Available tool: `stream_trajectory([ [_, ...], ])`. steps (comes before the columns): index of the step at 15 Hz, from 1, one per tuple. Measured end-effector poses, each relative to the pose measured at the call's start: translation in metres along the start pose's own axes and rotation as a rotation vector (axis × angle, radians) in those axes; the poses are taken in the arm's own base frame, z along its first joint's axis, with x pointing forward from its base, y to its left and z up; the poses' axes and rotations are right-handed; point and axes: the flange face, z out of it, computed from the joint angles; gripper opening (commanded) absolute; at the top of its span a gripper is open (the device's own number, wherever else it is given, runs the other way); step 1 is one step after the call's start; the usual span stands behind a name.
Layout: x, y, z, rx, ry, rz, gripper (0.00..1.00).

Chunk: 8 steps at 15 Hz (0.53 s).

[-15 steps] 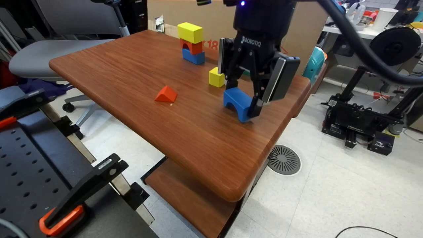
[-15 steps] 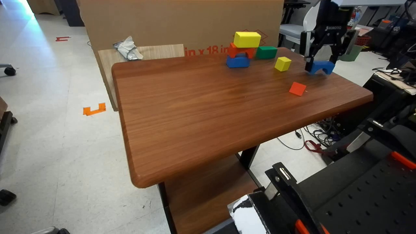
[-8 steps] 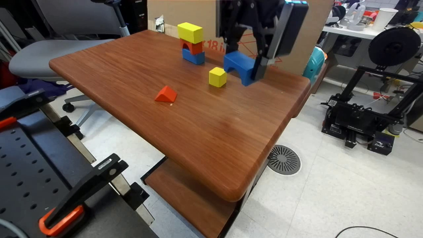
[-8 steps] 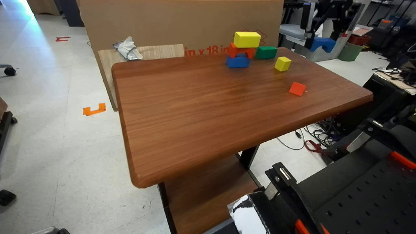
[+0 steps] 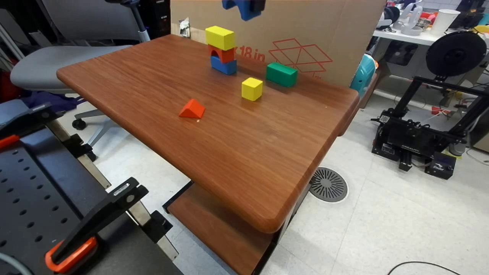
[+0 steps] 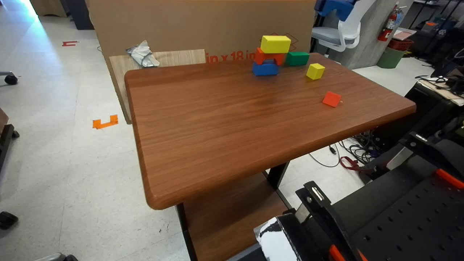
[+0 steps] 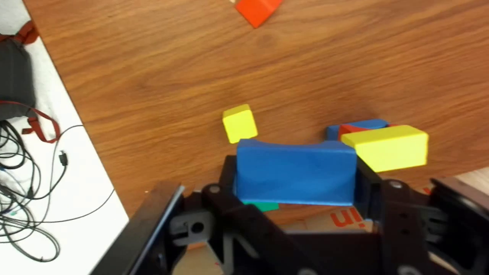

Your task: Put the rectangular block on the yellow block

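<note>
Gripper (image 7: 297, 178) pinches the blue arch block (image 7: 295, 170) above a wood-grain table (image 5: 244, 160); tiled floor (image 5: 401, 221) holds a 3D printer (image 5: 410, 142) and, probably, a drain (image 5: 328, 184).

In the wrist view, the jaws are clamped, well apart

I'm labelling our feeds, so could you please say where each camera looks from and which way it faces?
Wrist view: on the wrist, facing down at the table; both fingers show, holding the blue arch.
Exterior view: raised off a corner of the table, facing the cardboard; only a bit of the fingers shows.
Exterior view: raised off a table corner, facing the cardboard, orange floor marking in frame; fingers almost cropped out.
Both exterior views share the large yellow block.
</note>
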Motion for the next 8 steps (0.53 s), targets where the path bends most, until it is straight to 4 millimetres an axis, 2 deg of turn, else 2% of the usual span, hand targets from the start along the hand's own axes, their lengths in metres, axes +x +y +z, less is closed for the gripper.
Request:
stream_trajectory([
  [3,-0.003,-0.029,-0.009,0.042,0.012,-0.014,0.43],
  [8,-0.005,-0.065,-0.012,0.055,0.042,-0.051,0.43],
])
